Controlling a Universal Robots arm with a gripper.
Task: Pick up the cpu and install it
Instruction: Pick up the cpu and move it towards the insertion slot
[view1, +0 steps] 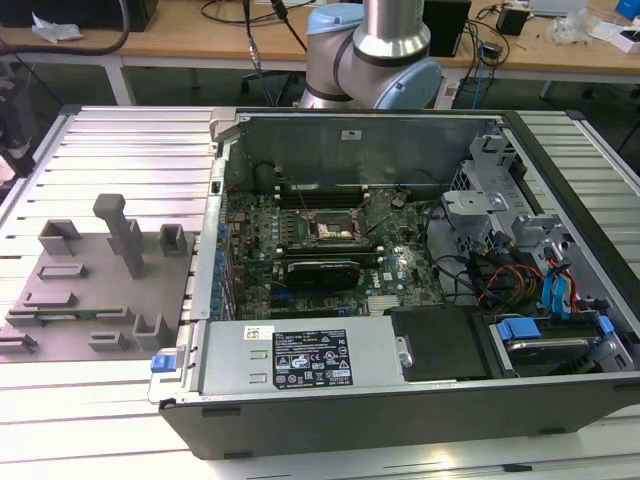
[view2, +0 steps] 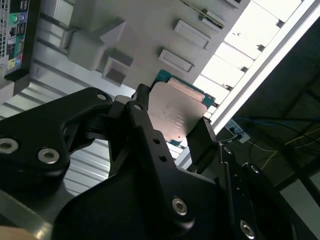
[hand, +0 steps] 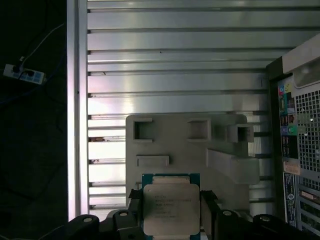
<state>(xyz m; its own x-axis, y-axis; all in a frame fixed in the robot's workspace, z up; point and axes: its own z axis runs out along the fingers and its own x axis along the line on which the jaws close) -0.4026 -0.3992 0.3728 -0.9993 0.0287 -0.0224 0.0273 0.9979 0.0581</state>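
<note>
While clamped in the end effector (hand: 171, 214), cpu (hand: 171, 205) between its tips, above grey tray (hand: 220, 145).

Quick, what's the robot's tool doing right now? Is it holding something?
The tool: closed, holding the cpu between its fingers.

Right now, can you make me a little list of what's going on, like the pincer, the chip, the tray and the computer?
pincer: shut on the cpu, one finger on each of two opposite edges
cpu: silvery top faces both wrist views, held in the air over the grey tray
grey tray: lies on the ribbed metal table, beside the computer case
computer case: open, board and cables showing
socket: metal frame with dark centre, cpu not yet in it
</note>
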